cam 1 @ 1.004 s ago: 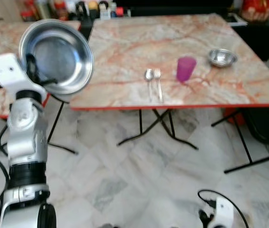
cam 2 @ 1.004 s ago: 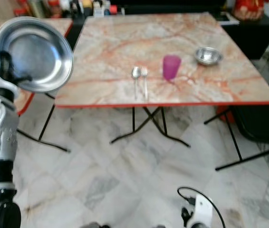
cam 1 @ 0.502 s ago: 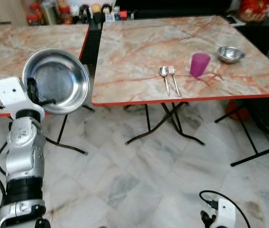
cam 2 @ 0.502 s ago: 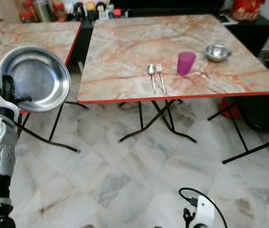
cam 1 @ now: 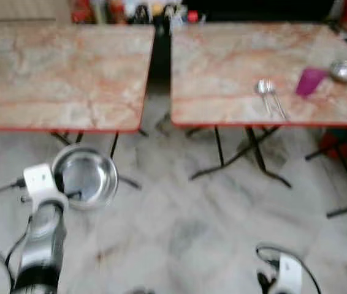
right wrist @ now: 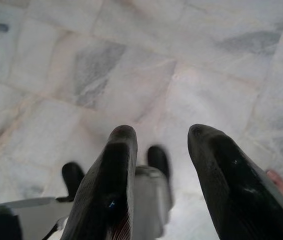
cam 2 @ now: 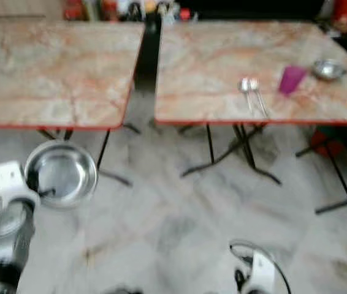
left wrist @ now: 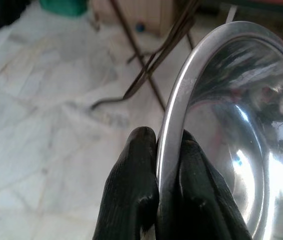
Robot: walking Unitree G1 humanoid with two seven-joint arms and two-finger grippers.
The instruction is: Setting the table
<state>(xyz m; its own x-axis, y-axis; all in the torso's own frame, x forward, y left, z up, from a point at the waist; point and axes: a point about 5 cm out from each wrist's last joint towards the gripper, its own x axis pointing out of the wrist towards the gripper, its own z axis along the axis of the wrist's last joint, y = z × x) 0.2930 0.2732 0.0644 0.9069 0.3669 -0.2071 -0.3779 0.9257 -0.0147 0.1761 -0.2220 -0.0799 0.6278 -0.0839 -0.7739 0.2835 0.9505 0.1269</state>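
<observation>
Marble floor (cam 1: 179, 226) lies nearest, where the robot's right claw (right wrist: 164, 165) hangs idle above the tiles, its black fingers parted and empty. The left claw (left wrist: 159, 185) pinches the rim of a round, shallow stainless-steel dish (cam 1: 86, 179), one finger on each face of the rim. Half a second earlier that dish rode high against the tabletops; now it sits low over the floor, and the whole view has swung left and pulled back, so the robot appears to be turning while it carries. Beyond stand two marble-patterned tabletops edged in red: the left one (cam 1: 57, 73) bare, the right one (cam 1: 235, 92) holding a steel spoon and fork (cam 1: 270, 95) side by side, a purple plastic cup (cam 1: 310, 81) and a small steel bowl (cam 1: 346, 71). The dish is not yet set down beside them.
</observation>
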